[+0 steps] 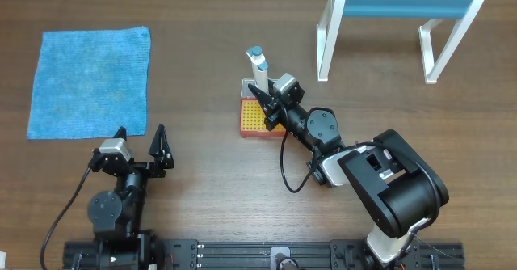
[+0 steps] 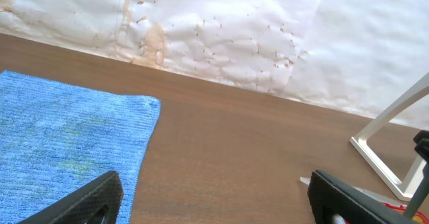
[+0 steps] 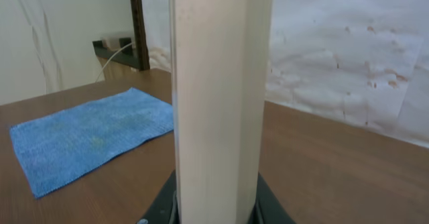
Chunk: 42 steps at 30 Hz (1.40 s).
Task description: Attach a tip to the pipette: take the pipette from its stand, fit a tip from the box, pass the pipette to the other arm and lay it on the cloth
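Note:
My right gripper (image 1: 271, 100) is shut on the white pipette (image 1: 259, 72), which has a blue top and stands roughly upright over the orange tip box (image 1: 252, 118) at the table's middle. In the right wrist view the pipette's white body (image 3: 218, 96) rises from between the jaws of the right gripper (image 3: 216, 207); its lower end is hidden. The blue cloth (image 1: 90, 82) lies flat at the far left. My left gripper (image 1: 141, 145) stands open and holds nothing, near the cloth's front right corner. The left wrist view shows the cloth (image 2: 64, 143) ahead of the open gripper (image 2: 214, 200).
The pipette stand (image 1: 404, 2), white legs under a blue bar, is at the far right with nothing hanging on it. One white leg (image 2: 389, 150) is in the left wrist view. Bare wooden table lies between the cloth and the tip box.

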### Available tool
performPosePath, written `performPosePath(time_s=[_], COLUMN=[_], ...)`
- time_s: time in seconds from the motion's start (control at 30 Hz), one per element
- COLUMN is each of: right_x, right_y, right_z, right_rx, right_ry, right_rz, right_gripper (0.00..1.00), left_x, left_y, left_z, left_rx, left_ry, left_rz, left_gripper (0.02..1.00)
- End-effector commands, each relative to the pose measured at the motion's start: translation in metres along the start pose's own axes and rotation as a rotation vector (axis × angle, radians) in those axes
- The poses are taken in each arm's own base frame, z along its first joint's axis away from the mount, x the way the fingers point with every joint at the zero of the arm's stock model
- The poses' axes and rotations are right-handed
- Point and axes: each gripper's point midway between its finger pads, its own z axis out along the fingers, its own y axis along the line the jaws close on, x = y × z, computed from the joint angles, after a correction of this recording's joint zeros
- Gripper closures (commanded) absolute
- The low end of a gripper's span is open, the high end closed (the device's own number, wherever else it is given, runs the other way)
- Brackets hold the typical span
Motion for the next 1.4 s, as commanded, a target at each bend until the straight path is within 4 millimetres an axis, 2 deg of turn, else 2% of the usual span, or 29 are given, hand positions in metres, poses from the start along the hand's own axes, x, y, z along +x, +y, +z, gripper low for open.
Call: performPosePath(time_s=[0.03,0.67,1.4], right_x=[-0.003,-0.001,0.013], right_y=[0.000,0.011,0.010], right_z=[0.004,0.006,0.006], right_rx=[-0.011,-0.038,-0.036], right_ry=[-0.014,-0.009,0.041], right_rz=[-0.015,-0.012,0.001], right_gripper=[0.919,0.919,0.917], left_x=[0.001,0.001,0.001], left_y=[0.002,0.002,0.002], left_z=[0.000,0.000,0.000], left_rx=[-0.008,-0.008,-0.008], left_ry=[-0.001,-0.001,-0.001], left_rz=[0.013,0.013,0.013], left_gripper=[0.126,0.126,0.126])
